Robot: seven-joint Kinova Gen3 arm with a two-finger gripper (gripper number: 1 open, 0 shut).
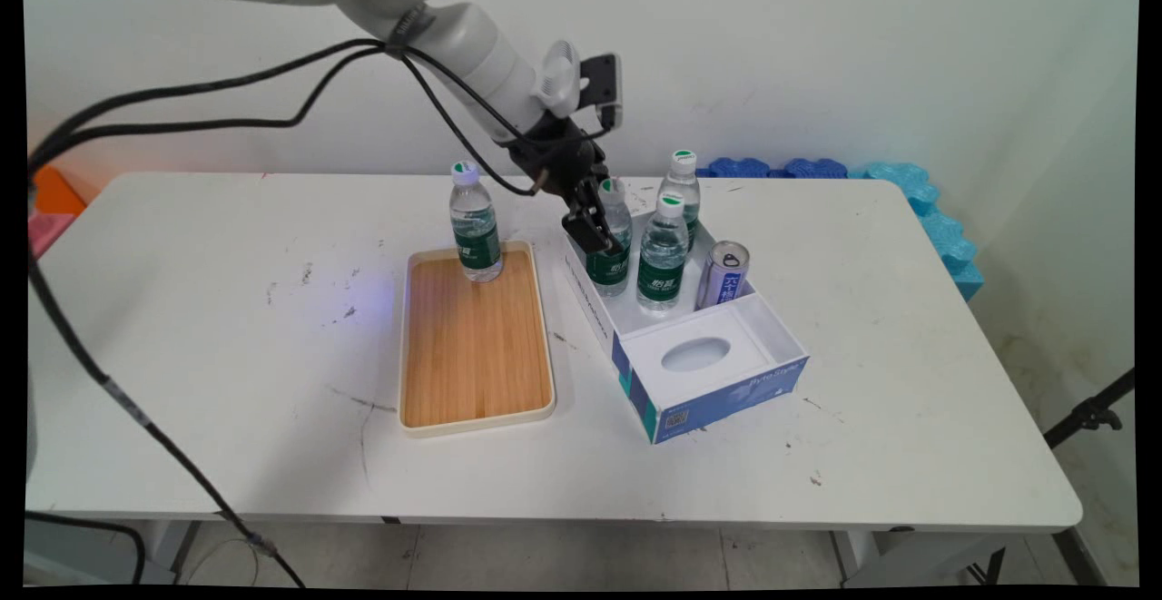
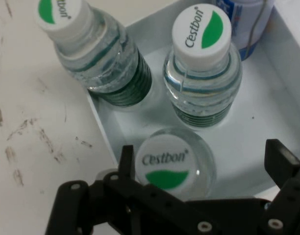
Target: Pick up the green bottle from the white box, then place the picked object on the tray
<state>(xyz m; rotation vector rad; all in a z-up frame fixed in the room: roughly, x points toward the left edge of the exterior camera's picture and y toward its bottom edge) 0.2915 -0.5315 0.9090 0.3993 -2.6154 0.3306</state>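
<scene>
My gripper [image 1: 595, 226] hangs open over the far-left corner of a white and blue box [image 1: 708, 373], and is nearest the water bottle [image 1: 611, 260] standing there. In the hand view that bottle's white Cestbon cap [image 2: 164, 167] sits between my fingers [image 2: 126, 157]: the left one is close beside it, the right one well apart. My gripper [image 2: 204, 159] holds nothing. Two more bottles [image 1: 663, 260] [image 1: 681, 184] and a blue and white can [image 1: 723, 273] stand in the same compartment. In the hand view they are the centre bottle [image 2: 202, 68], the top-left bottle [image 2: 93, 51] and the can [image 2: 243, 19].
A wooden tray [image 1: 477, 355] with a cream rim lies left of the box, with one water bottle [image 1: 475, 235] upright at its far end. The box's near part is a white insert with an oval hollow [image 1: 696, 354]. Blue foam pieces [image 1: 908, 187] line the wall at the far right.
</scene>
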